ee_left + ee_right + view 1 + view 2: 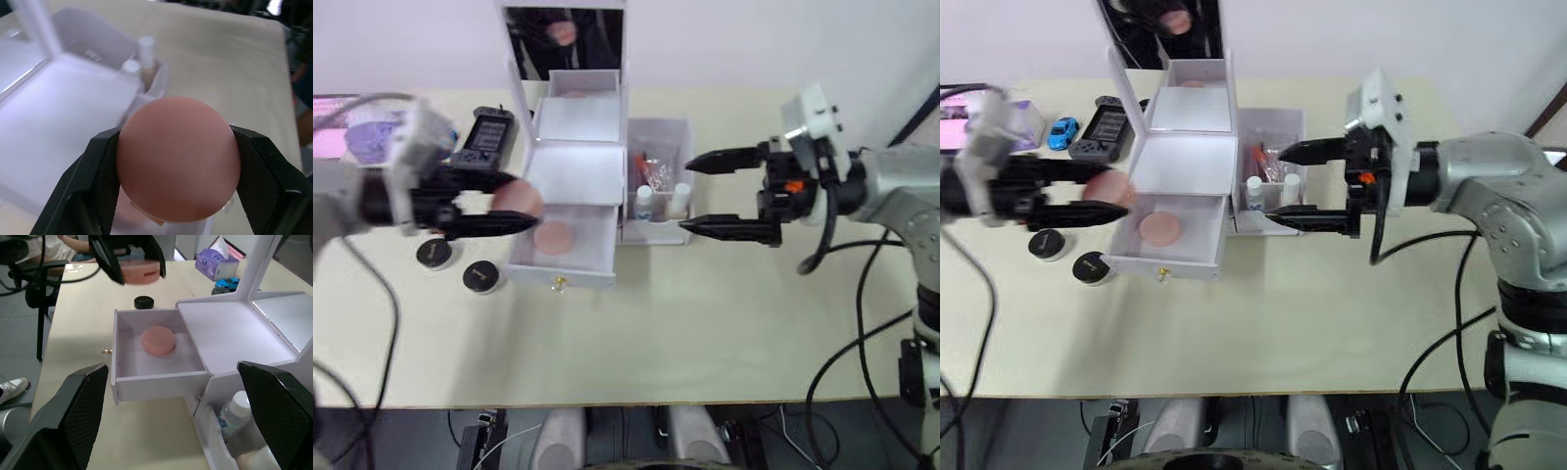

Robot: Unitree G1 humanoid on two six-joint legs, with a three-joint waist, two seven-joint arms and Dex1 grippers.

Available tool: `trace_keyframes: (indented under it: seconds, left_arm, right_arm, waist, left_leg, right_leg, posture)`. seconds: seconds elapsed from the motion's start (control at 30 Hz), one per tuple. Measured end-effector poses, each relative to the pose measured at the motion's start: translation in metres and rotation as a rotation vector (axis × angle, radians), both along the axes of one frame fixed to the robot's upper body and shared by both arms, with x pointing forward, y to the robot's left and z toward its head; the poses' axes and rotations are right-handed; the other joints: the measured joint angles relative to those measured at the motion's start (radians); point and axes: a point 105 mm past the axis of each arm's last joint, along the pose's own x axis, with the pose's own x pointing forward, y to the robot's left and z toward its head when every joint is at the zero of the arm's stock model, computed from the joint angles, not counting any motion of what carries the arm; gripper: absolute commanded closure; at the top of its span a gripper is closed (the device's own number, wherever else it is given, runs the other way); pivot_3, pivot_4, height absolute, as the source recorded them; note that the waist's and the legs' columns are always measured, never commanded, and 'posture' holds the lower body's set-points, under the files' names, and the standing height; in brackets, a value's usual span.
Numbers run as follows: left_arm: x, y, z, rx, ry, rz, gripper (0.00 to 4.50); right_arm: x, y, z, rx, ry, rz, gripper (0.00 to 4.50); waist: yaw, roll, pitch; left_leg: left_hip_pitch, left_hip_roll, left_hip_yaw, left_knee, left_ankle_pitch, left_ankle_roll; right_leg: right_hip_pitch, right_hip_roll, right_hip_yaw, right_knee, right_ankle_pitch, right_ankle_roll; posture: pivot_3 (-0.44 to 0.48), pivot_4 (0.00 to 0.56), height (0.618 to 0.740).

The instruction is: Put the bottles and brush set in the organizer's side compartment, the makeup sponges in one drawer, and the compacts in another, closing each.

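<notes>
While left pincer [509, 204] grips pink sponge [178, 159] beside open drawer [156, 367], right pincer [717, 193] gapes empty.

pink sponge [178, 159] in black left gripper [504, 203]; 2nd pink sponge [158, 340] in white drawer [161, 379]; black compacts [434, 253]; lilac tissue box [217, 265].
</notes>
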Motion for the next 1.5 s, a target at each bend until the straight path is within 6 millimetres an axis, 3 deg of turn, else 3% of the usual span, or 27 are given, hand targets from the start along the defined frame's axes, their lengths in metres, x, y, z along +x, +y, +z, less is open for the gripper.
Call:
trace_keyframes:
  seconds: [0.3,0.67,0.87,1.0,1.23,1.5]
  left_arm:
    - [0.021,-0.028,-0.041,0.113,0.003,-0.162,1.81]
    - [0.038,-0.039,-0.063,0.199,-0.041,-0.199,1.81]
    - [0.041,-0.044,-0.062,0.203,-0.035,-0.204,1.81]
    - [0.040,-0.044,-0.063,0.202,-0.001,-0.202,0.02]
    - [0.036,-0.036,-0.054,0.192,0.023,-0.187,0.02]
    - [0.030,-0.016,-0.006,-0.003,0.041,-0.106,0.02]
  right_arm:
    - [-0.012,-0.008,-0.002,-0.005,-0.006,-0.112,0.00]
    - [-0.020,-0.013,0.002,-0.014,-0.023,-0.184,0.00]
    - [-0.021,-0.017,0.000,-0.021,-0.011,-0.199,0.00]
    - [-0.021,-0.017,-0.001,-0.021,-0.007,-0.198,0.00]
    - [-0.021,-0.019,-0.002,-0.026,-0.010,-0.201,0.00]
    - [-0.018,-0.026,0.000,-0.007,-0.009,-0.187,0.00]
  waist:
    - [-0.002,0.000,0.000]
    - [-0.001,0.000,0.000]
    - [-0.002,0.000,0.000]
    - [-0.002,0.000,0.000]
    - [-0.004,0.000,0.000]
    - [-0.003,0.000,0.000]
  left_leg:
    - [0.000,0.000,0.000,0.001,0.000,0.000]
    - [0.000,0.000,0.000,0.001,0.000,0.000]
    - [0.000,0.000,0.000,0.001,0.000,0.000]
    - [0.000,0.000,0.000,0.001,0.000,0.000]
    - [0.000,0.000,0.000,0.001,0.000,0.000]
    - [0.000,0.000,-0.001,0.002,0.000,0.000]
  right_leg:
    - [0.000,0.000,0.001,0.000,0.000,0.000]
    - [0.001,0.000,0.001,0.000,0.000,0.000]
    - [0.001,0.000,0.001,0.000,0.002,0.003]
    - [0.001,0.000,0.001,0.001,0.002,0.003]
    - [0.001,0.000,0.001,0.000,0.001,0.002]
    - [0.001,0.000,0.001,0.000,0.001,0.003]
  posture:
    - [0.000,0.150,0.740]
    - [0.000,0.150,0.740]
    - [0.000,0.150,0.740]
    - [0.000,0.150,0.740]
    - [0.000,0.150,0.740]
    - [0.000,0.150,0.740]
